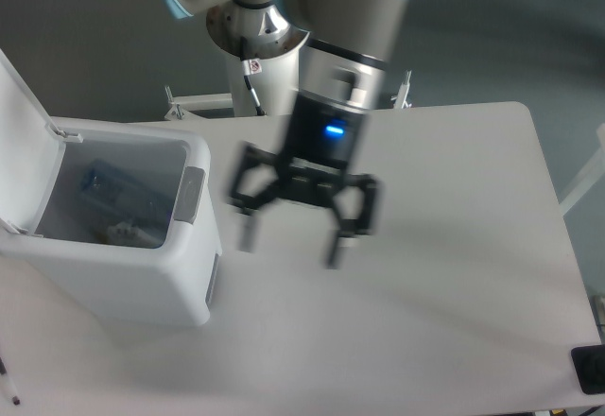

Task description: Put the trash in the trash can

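The white trash can (189, 288) stands at the table's left with its lid (21, 104) flipped up and a grey latch (191, 194) on its rim. Inside it lies the clear bluish water bottle (123, 187), and a crumpled white wrapper (118, 234) rests at the bottom beside it. My gripper (290, 242) hangs over the bare table to the right of the can, motion-blurred, open, with nothing between its fingers.
The robot's base column (257, 76) stands behind the table's far edge. A dark object (588, 369) sits at the table's near right corner. A thin dark item (8, 383) shows at the lower left edge.
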